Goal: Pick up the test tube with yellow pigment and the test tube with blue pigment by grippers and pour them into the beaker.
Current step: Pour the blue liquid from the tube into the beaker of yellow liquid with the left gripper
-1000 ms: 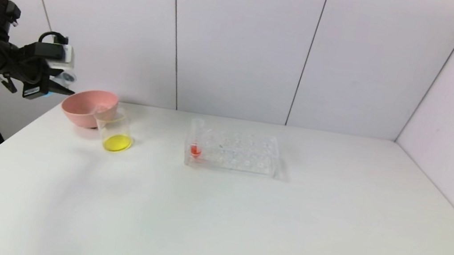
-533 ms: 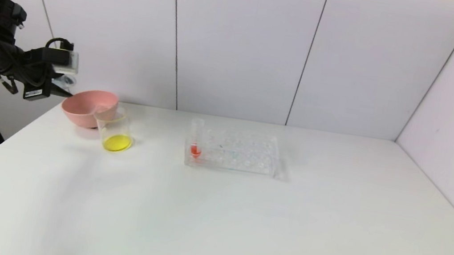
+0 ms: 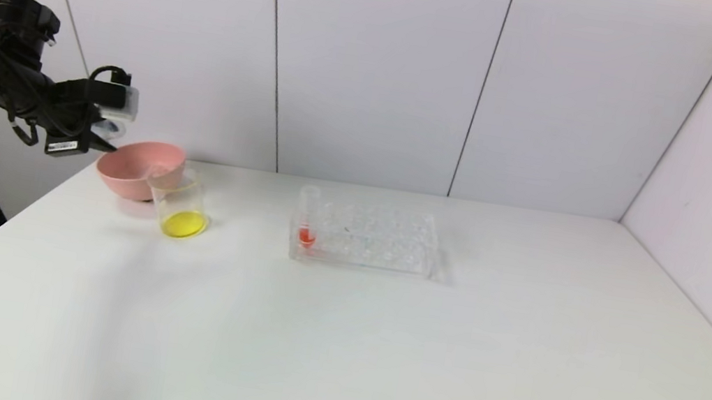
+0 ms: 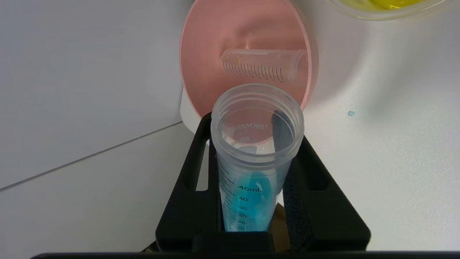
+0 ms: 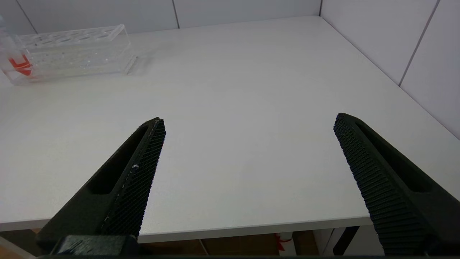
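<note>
My left gripper (image 3: 103,135) hovers just left of the pink bowl (image 3: 120,175), above the table's far left edge. It is shut on the test tube with blue pigment (image 4: 251,194), whose open mouth points toward the bowl (image 4: 201,54). The beaker (image 3: 182,206) stands against the bowl's right side and holds yellow liquid; its rim shows in the left wrist view (image 4: 381,10). No tube with yellow liquid shows. An empty graduated tube (image 4: 262,64) with yellowish specks lies in the bowl. My right gripper (image 5: 248,122) is open and empty over the table's near edge.
A clear tube rack (image 3: 371,238) stands mid-table with a red-orange liquid tube (image 3: 307,221) at its left end; both show in the right wrist view (image 5: 72,54). A small blue drop (image 4: 351,113) lies on the table near the bowl. Walls close the back and right.
My left arm has moved right, toward the pink bowl, with the blue tube in its grip. The beaker, bowl and rack have not moved.
</note>
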You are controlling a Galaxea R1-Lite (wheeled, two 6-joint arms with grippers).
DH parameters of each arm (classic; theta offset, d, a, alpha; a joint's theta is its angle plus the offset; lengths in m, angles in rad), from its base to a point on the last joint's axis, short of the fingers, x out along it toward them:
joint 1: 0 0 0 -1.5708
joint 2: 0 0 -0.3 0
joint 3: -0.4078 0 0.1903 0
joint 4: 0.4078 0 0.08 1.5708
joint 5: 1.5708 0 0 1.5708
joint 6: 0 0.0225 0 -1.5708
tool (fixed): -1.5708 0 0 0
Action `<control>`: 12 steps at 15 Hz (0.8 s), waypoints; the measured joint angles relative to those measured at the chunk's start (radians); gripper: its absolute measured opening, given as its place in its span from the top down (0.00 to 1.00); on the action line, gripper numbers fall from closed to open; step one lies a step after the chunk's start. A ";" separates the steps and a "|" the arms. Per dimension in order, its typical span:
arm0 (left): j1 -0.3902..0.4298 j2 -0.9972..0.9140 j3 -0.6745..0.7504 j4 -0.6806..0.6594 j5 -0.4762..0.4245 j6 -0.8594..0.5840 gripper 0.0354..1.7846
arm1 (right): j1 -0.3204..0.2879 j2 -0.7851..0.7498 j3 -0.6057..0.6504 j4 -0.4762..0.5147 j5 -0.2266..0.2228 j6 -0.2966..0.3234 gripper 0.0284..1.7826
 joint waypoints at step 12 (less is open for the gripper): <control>-0.059 0.009 -0.001 -0.017 0.059 0.064 0.73 | 0.000 0.000 0.000 0.000 0.000 0.000 0.04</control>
